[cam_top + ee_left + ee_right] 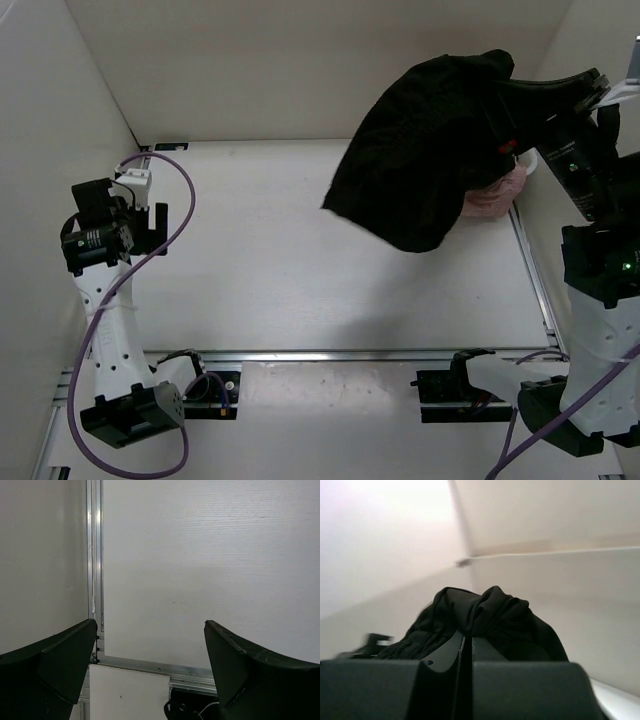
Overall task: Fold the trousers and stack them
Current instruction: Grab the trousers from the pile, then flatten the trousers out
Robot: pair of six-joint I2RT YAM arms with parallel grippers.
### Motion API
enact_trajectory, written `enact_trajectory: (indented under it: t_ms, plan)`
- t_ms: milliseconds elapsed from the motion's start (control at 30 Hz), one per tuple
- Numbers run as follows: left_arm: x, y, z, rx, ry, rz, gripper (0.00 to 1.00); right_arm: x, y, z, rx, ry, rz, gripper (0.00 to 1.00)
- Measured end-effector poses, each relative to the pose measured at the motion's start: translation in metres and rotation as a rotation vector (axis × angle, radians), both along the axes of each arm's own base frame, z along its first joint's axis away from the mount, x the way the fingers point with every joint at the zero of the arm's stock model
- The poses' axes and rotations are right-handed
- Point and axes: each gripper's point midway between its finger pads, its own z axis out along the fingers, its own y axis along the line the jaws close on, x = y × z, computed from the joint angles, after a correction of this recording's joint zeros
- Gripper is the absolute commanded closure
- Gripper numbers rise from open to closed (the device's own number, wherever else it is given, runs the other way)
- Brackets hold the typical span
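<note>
Right gripper (467, 641) has its fingers pressed together on a bunched fold of the trousers (425, 150), which hang from it as a crumpled black mass above the far right corner of the tabletop (280, 270) (in the right wrist view the fabric mounds up just beyond the fingertips). Under the hanging cloth, close to the right wall, a pink garment (497, 193) peeks out. The tabletop is pale white, edged by aluminium rails (380, 354) and boxed in by plain white walls (300, 60). Well apart on the left side, the left gripper (152, 226) hovers with its fingers spread wide over bare tabletop beside the left rail.
</note>
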Motion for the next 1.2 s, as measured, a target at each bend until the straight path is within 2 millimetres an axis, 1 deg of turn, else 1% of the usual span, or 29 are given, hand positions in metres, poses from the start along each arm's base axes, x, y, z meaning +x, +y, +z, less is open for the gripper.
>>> enact_trajectory:
  t_ms: [67,100,133,200,267,300,367,400,433,500,533,567,600,633,667,700,733,767,800,867,933,1000,1100,1133,1200]
  plan:
    - [-0.002,0.0,0.001,0.0,0.002,0.001,0.0,-0.01,0.011,0.008,0.046,-0.018,0.102,1.0]
    - [-0.002,-0.001,0.002,0.0,0.003,0.001,0.0,-0.012,0.017,0.008,0.068,-0.017,0.154,1.0]
    - [-0.003,-0.001,0.002,0.0,0.004,0.001,0.0,-0.009,0.023,0.005,0.088,-0.006,0.201,1.0]
    - [-0.003,0.0,0.005,0.002,0.002,0.003,0.0,0.008,0.037,-0.011,0.12,0.056,0.283,1.0]
    - [-0.001,0.001,0.011,0.006,-0.003,0.004,0.0,0.031,0.055,-0.037,0.128,0.156,0.341,0.99]
    - [0.001,0.002,0.013,0.008,-0.006,0.004,0.0,0.045,0.066,-0.053,0.12,0.211,0.354,0.75]
    - [0.007,0.004,0.016,0.009,-0.004,0.005,0.0,0.075,0.101,-0.097,0.084,0.361,0.379,0.28]
    - [0.011,0.006,0.018,0.01,-0.002,0.005,0.0,0.087,0.12,-0.122,0.051,0.433,0.383,0.09]
    - [0.016,0.007,0.019,0.01,0.002,0.004,0.0,0.1,0.14,-0.153,-0.003,0.513,0.375,0.01]
    - [0.027,0.011,0.021,0.009,0.011,0.004,0.0,0.123,0.168,-0.22,-0.125,0.678,0.346,0.01]
    - [0.031,0.012,0.021,0.008,0.021,-0.003,0.0,0.136,0.176,-0.256,-0.193,0.759,0.324,0.01]
    - [0.036,0.013,0.022,0.004,0.031,-0.009,0.0,0.15,0.177,-0.291,-0.254,0.834,0.291,0.01]
    - [0.041,0.013,0.024,0.002,0.035,-0.022,0.0,0.16,0.174,-0.323,-0.315,0.901,0.256,0.01]
    - [0.046,0.013,0.025,0.002,0.041,-0.039,0.0,0.169,0.167,-0.357,-0.38,0.97,0.218,0.01]
    - [0.052,0.011,0.026,0.001,0.046,-0.06,0.0,0.172,0.157,-0.388,-0.443,1.041,0.182,0.01]
    - [0.057,0.009,0.027,0.003,0.05,-0.081,0.0,0.172,0.145,-0.413,-0.504,1.098,0.142,0.01]
    - [0.063,0.002,0.025,0.009,0.062,-0.115,0.0,0.17,0.131,-0.433,-0.559,1.142,0.1,0.01]
    - [0.067,-0.005,0.022,0.01,0.074,-0.148,0.0,0.168,0.117,-0.447,-0.6,1.177,0.062,0.01]
    - [0.071,-0.018,0.016,0.014,0.098,-0.2,0.0,0.165,0.104,-0.454,-0.622,1.195,0.032,0.01]
    - [0.076,-0.049,0.0,0.028,0.154,-0.314,0.0,0.153,0.078,-0.47,-0.651,1.23,-0.025,0.01]
    - [0.078,-0.086,-0.024,0.044,0.224,-0.448,0.0,0.135,0.051,-0.491,-0.661,1.28,-0.075,0.01]
    - [0.078,-0.125,-0.055,0.083,0.307,-0.588,0.0,0.115,0.028,-0.518,-0.662,1.36,-0.125,0.01]
    - [0.081,-0.175,-0.1,0.135,0.404,-0.764,0.0,0.089,0.006,-0.57,-0.672,1.494,-0.197,0.01]
    - [0.085,-0.188,-0.114,0.145,0.426,-0.803,0.0,0.08,0.001,-0.587,-0.682,1.539,-0.216,0.01]
    - [0.094,-0.208,-0.142,0.153,0.466,-0.856,0.0,0.066,-0.008,-0.615,-0.696,1.624,-0.269,0.01]
